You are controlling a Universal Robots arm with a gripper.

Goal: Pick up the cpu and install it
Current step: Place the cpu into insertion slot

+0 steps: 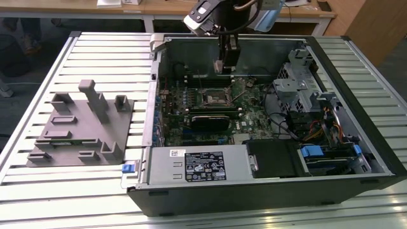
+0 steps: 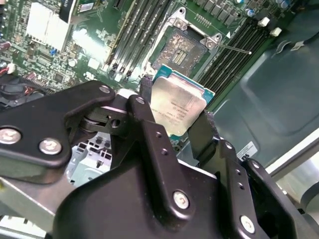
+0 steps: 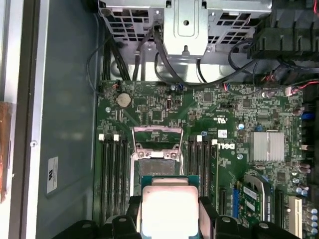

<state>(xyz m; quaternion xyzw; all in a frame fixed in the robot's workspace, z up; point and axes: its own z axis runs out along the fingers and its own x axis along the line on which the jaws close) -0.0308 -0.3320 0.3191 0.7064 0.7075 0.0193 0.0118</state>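
The cpu (image 2: 177,107), a small flat square chip with a silvery top and green rim, sits clamped between my black fingers (image 2: 145,99). My gripper (image 2: 174,112) is shut on it, above the motherboard. The same chip (image 3: 169,209) glows white in the first wrist view, just short of the open socket (image 3: 155,149) with its metal frame. In the exterior view my gripper (image 1: 226,64) hangs inside the open computer case, over the far part of the board and a little beyond the black square socket (image 1: 215,98). The socket (image 2: 180,47) lies bare with its lever raised.
The open case (image 1: 267,191) has a power supply (image 1: 197,164) at the near side and a drive cage (image 1: 299,81) with cables toward the exterior view's right. A grey moulded tray (image 1: 83,126) lies on the slatted table (image 1: 38,191) at the exterior view's left. Memory slots (image 3: 112,164) flank the socket.
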